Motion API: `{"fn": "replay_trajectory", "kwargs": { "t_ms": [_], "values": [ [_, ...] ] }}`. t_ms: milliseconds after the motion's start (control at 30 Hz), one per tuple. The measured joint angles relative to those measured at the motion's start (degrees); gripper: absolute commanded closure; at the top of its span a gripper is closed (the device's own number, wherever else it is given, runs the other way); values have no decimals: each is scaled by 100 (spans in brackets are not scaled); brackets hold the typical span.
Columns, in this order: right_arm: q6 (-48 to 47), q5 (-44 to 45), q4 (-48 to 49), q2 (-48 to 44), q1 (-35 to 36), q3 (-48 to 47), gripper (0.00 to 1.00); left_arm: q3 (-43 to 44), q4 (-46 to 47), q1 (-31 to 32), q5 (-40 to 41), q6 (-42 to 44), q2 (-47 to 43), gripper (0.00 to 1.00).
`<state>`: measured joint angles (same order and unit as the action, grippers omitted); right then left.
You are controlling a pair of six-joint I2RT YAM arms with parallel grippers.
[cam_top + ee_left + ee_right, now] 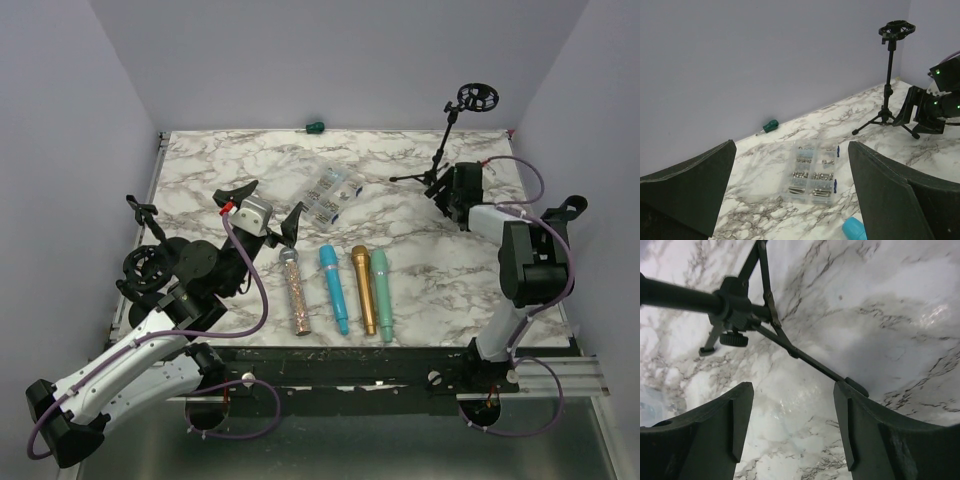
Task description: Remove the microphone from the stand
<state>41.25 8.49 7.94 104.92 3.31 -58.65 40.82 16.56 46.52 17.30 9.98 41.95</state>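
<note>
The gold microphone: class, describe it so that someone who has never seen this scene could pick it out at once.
Start at the marble table and its near edge between the two arm bases, where four microphones lie side by side. Counting from the left, the gold microphone is third, between the blue microphone and the mint-green microphone. It alone is metallic gold.

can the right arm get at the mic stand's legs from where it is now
Probably yes. The right gripper sits open close to the base of the stand, one leg lies just ahead of it, and only bare table shows between them.
</note>
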Motion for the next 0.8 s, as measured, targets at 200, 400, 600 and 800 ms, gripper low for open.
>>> {"fn": "replay_trajectory", "kwargs": {
  "t_ms": [200,400,600,800],
  "values": [
    [76,-667,-2,-389,-420,-2,23,0,0,0,-2,0,7,1],
    [669,-1628,560,-498,-590,-2,24,0,0,0,-2,0,26,1],
    [1342,-2131,1167,-461,-640,-72,25,0,0,0,-2,0,35,1],
    [1825,-2170,1427,-280,-643,-369,42,0,0,0,0,2,33,1]
  ]
}}
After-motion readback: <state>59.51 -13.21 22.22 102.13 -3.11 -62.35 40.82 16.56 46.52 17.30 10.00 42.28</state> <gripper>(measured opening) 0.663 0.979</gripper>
